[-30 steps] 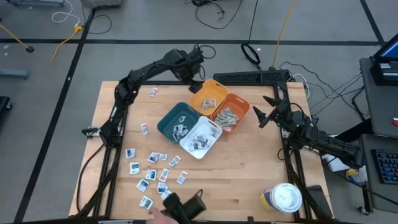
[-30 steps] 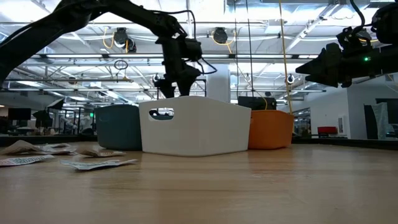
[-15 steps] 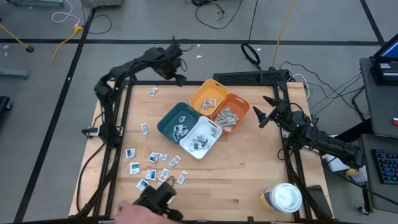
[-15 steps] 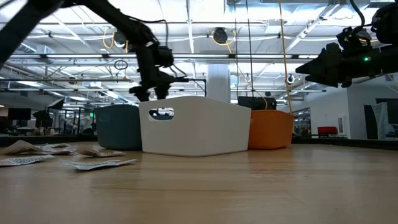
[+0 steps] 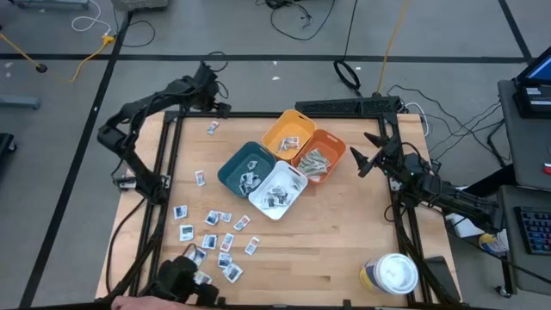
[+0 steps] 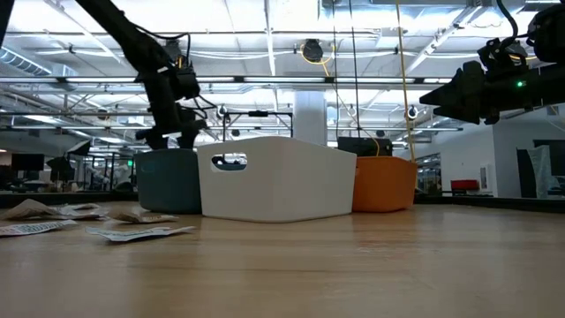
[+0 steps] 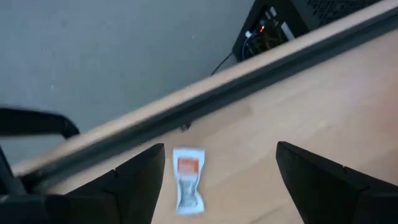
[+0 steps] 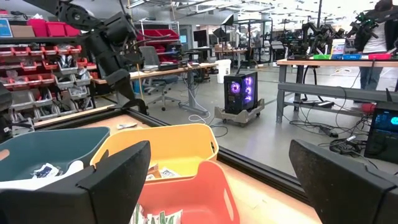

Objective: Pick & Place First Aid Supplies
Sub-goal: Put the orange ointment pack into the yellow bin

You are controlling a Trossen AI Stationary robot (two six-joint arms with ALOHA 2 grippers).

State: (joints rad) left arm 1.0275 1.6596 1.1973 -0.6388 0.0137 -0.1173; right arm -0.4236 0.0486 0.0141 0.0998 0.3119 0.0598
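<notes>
My left gripper is up at the far-left corner of the table, over the black frame edge. Fingers spread wide, nothing between them. Directly below and between them lies one white packet with an orange-red mark, flat on the wood just inside the edge. From above, that's the lone packet near the far edge, apart from everything else.

My right gripper hangs over the right side of the table, beside the orange bin, not touching it. Jaws wide open, empty. It points toward the bin cluster.

The four bins sit touching each other mid-table: yellow bin at the far side, orange to its right, teal bin on the left, white bin nearest the front. All four have supplies in them; the orange one holds the grey-green strips, the white and teal ones hold small white packets.

Remaining loose packets: a scatter of white squares on the front-left of the table, well apart from the bins, plus one single packet left of the teal bin. Low view shows them lying flat.

A round tub with a white lid stands at the front-right corner. A person's hand shows at the front edge, next to a dark object I can't identify.
</notes>
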